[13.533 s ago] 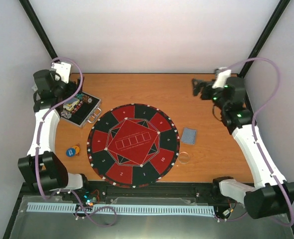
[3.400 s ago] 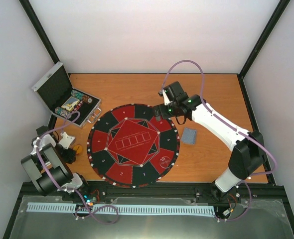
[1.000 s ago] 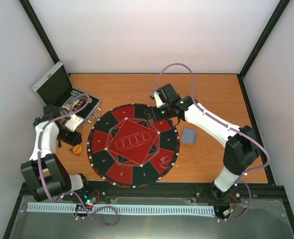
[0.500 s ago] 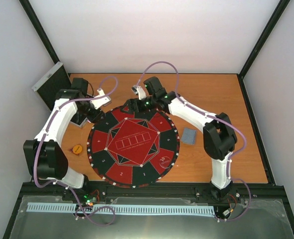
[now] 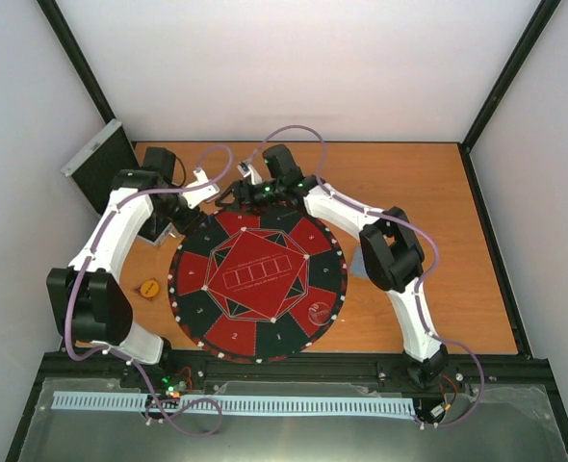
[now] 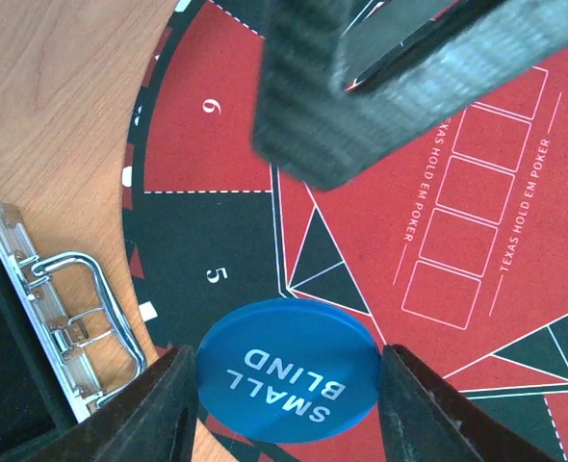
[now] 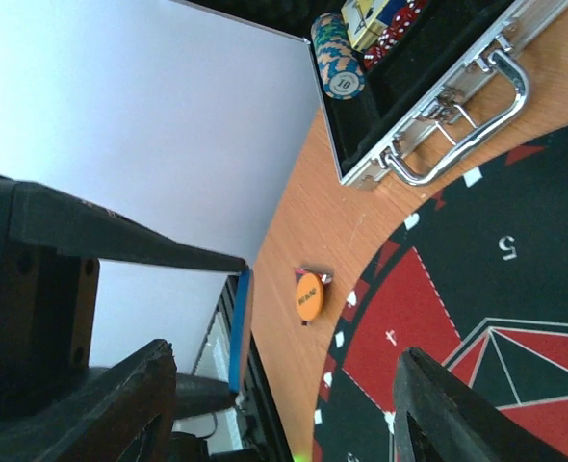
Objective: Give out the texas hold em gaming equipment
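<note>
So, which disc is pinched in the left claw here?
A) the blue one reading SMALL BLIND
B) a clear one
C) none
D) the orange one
A: the left wrist view shows the blue SMALL BLIND disc pinched in the left claw, while the orange disc lies on the table.

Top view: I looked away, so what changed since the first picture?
The left gripper took the blue button from the table beside the orange button and holds it above the mat's far left edge. The right gripper swung over from the far right corner to face it, open. The clear chip moved from the table onto the mat. Orange button, mat and case stayed put.
</note>
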Robot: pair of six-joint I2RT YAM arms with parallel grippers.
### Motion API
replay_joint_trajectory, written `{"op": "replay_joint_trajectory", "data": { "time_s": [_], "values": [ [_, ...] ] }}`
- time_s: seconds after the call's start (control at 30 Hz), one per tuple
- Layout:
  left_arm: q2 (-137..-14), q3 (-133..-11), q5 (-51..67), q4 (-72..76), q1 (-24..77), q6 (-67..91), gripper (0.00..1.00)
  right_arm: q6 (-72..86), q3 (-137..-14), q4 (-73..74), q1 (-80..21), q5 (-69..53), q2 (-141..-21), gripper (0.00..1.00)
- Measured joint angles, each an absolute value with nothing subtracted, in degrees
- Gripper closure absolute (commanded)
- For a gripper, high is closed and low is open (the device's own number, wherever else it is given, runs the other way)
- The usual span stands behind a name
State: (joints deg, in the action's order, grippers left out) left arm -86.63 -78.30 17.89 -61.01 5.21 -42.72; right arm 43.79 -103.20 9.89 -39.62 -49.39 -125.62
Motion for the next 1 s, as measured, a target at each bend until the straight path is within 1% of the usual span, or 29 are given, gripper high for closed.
{"op": "replay_joint_trajectory", "data": {
  "time_s": [0.3, 0.5, 0.67, 0.7, 0.8, 0.87, 1.0],
  "values": [
    [-87.77, -78.50, 18.31, -60.71, 5.26, -42.54, 0.55, 46.94, -114.65, 10.44, -41.85, -51.75, -133.19, 0.45],
    [-88.07, -78.52, 18.28, -60.05, 5.26, -42.52, 0.54, 46.61, -115.90, 12.38, -42.85, -51.90, -134.21, 0.46],
    [-88.23, -77.69, 17.63, -59.24, 5.28, -42.54, 0.44, 43.35, -115.87, 16.88, -42.52, -50.04, -134.21, 0.45],
    [-88.20, -76.73, 16.95, -58.41, 5.28, -42.50, 0.40, 42.41, -115.55, 17.63, -42.33, -49.41, -134.10, 0.45],
    [-90.21, -74.91, 14.50, -57.67, 5.26, -41.58, 0.23, 40.12, -111.85, 19.11, -41.12, -46.74, -132.20, 0.45],
    [-93.95, -76.27, 13.98, -57.28, 5.17, -40.27, 0.21, 38.54, -108.16, 20.62, -39.66, -44.62, -129.69, 0.44],
    [-103.59, -83.37, 13.39, -56.10, 4.89, -37.60, 0.18, 34.68, -101.27, 23.11, -35.55, -39.68, -123.04, 0.42]
  ]
}}
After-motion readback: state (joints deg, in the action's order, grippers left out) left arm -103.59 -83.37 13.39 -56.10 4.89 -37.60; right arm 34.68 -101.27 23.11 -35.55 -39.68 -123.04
